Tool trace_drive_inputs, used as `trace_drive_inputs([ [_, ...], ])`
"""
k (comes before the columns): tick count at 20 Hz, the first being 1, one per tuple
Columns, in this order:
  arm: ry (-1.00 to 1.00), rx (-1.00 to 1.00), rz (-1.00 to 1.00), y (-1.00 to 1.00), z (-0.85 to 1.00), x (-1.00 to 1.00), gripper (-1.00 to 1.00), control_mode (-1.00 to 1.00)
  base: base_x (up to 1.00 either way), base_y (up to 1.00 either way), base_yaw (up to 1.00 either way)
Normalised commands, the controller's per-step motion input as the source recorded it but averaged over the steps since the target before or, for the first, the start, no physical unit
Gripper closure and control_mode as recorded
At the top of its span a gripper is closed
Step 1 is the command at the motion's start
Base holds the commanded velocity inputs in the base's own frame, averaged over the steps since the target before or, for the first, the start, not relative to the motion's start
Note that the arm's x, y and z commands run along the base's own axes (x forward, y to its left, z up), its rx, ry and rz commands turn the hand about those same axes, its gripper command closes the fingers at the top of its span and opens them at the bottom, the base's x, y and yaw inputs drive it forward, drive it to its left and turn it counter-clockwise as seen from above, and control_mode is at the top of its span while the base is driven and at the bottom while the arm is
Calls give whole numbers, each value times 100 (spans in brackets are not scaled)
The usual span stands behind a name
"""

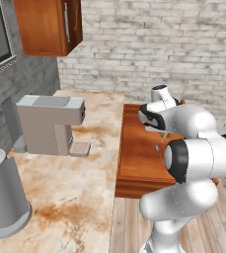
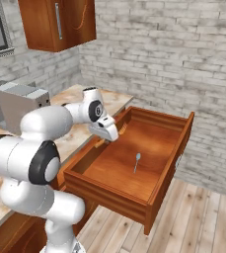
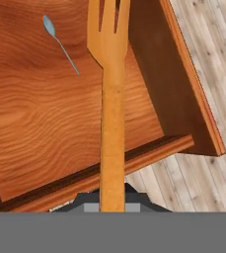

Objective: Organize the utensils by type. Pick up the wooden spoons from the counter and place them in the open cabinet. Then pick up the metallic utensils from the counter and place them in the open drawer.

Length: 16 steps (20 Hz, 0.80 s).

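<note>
We see the tool (image 2: pixel 103 140) closed on a wooden fork (image 3: pixel 111 99) above the open drawer (image 2: pixel 159 123) — its long axis runs straight out from the tool, tines pointing away. The metal spoon (image 2: pixel 136 161) lies flat on the drawer bottom.

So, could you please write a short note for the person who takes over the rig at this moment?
Claw: shut on an orange-brown fork, held by its handle over the open drawer, tines pointing away from the claw.
Things: one metal spoon lies flat on the drawer bottom.
Done: that spoon is in the drawer.
Left: the fork is not yet released; check its material before you drop it here, it looks wooden by colour. Then check the counter for other utensils. Whether the wooden spoons are stowed, I cannot tell.
</note>
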Motion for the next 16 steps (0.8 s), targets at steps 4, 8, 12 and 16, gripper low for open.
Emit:
trace_drive_inputs([
  [4,0,10,8,-17,-20,18,100,-100,0,0,0],
  [8,0,12,8,-25,-12,14,100,-100,0,0,0],
  [12,0,5,5,-24,-23,10,100,-100,0,0,0],
  [16,0,2,4,-24,-33,12,100,-100,0,0,0],
])
